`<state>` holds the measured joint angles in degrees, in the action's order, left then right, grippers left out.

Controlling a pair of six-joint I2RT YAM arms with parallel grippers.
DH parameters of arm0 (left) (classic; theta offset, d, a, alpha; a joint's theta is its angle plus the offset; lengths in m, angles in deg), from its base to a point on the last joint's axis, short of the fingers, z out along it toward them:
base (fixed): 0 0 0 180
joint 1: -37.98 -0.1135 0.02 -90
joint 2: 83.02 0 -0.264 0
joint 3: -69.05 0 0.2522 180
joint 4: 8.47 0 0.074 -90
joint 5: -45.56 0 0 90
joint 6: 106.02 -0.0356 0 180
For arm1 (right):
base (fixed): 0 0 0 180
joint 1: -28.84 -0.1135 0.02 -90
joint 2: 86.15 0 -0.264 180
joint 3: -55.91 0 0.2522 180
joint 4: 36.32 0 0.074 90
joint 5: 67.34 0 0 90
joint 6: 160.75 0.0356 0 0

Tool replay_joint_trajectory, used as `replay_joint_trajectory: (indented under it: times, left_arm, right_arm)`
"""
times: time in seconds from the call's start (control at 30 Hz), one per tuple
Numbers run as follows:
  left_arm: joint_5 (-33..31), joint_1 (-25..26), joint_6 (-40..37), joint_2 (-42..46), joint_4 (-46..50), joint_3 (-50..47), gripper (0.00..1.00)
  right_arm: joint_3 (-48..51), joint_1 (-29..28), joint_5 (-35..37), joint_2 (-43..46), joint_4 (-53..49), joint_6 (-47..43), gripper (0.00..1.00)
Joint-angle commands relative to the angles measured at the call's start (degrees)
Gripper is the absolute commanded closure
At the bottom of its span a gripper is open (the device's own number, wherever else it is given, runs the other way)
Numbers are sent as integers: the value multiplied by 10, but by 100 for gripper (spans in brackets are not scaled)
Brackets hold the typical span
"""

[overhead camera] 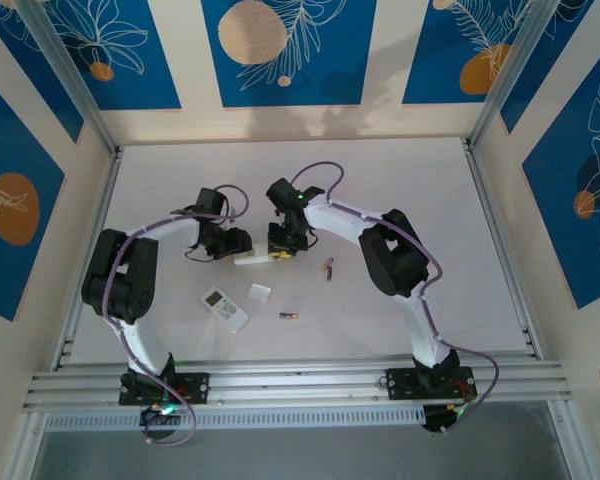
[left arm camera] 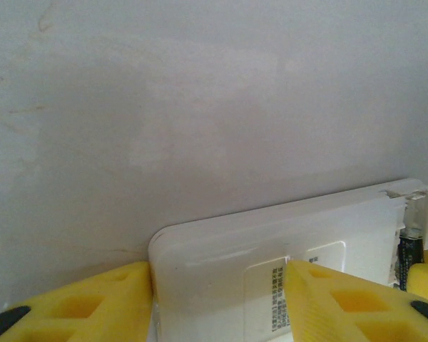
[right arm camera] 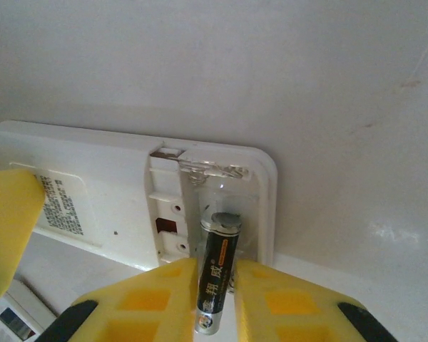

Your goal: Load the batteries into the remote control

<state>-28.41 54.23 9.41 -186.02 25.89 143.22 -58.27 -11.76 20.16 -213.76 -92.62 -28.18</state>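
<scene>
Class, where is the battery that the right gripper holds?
In the right wrist view, the battery is pinched in the right gripper, its top end in the open bay of the remote.

The white table [overhead camera: 380, 180] is bounded nearside by an aluminium rail [overhead camera: 300, 382]; blue leaf-patterned panels [overhead camera: 330, 60] are mounted on the far wall.

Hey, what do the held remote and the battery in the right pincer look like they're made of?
Held remote: probably white plastic, smooth with a soft sheen and moulded ribs in its open bay. Battery: seemingly metal under a glossy black printed wrap; its bare end cap shines silver.
</scene>
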Motion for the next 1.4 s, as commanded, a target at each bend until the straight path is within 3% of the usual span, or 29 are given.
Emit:
replay_joint_trajectory:
  times: [0.0,0.27,1.07,1.37]
  left_arm:
    - [40,13,6,-11,-2,2,49]
    - [42,12,7,-17,-6,-3,49]
    - [39,12,8,-21,-7,-1,50]
    - [40,12,8,-21,-6,0,50]
  right_arm:
    - [9,2,-18,21,3,8,81]
    - [14,2,-8,12,35,-7,86]
    - [58,-5,25,47,121,-34,87]
    - [54,-4,30,21,133,-32,87]
